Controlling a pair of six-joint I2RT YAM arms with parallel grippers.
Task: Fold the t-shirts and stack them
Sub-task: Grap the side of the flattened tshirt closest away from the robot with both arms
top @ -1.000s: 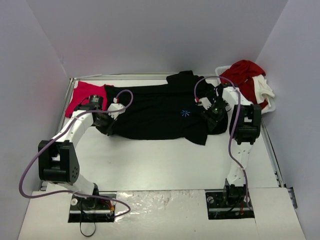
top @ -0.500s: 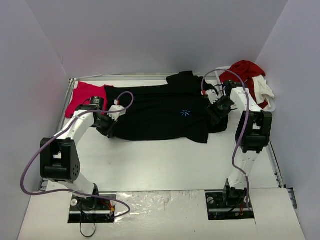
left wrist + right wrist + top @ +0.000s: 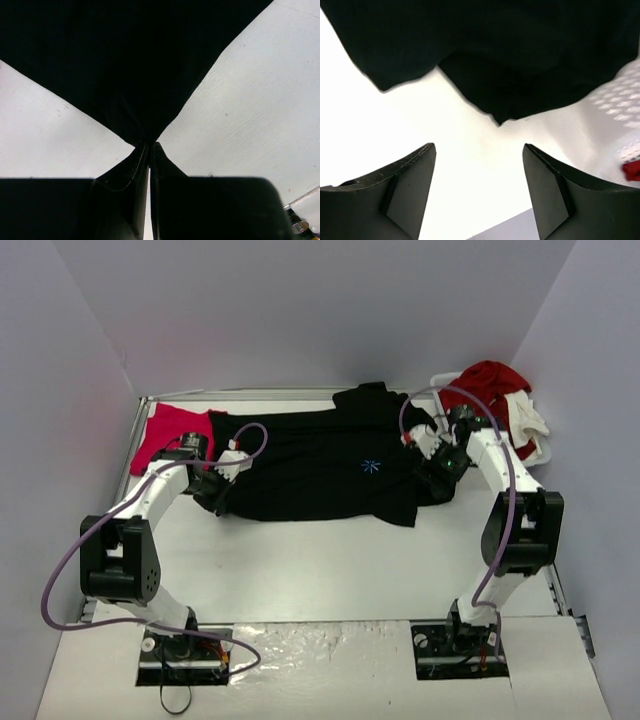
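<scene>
The black t-shirt (image 3: pixel 320 465) lies spread across the back of the table, its light-blue asterisk mark (image 3: pixel 371 466) facing up. The pink-red t-shirt (image 3: pixel 170 430) lies flat at the back left, partly under the black one. My left gripper (image 3: pixel 218 495) is shut on the black shirt's lower left corner (image 3: pixel 145 135). My right gripper (image 3: pixel 440 475) is open and empty, hovering over the shirt's right sleeve (image 3: pixel 520 95), with its fingers (image 3: pixel 410 175) just short of the cloth.
A white basket (image 3: pixel 535 445) at the back right holds red and white cloth (image 3: pixel 495 390). Purple-grey walls close in the table at the back and both sides. Bare white table (image 3: pixel 330 570) lies in front of the shirt.
The right arm has swung outward to the right, and its gripper has shifted slightly over the right sleeve. The left gripper has held still on its corner.
</scene>
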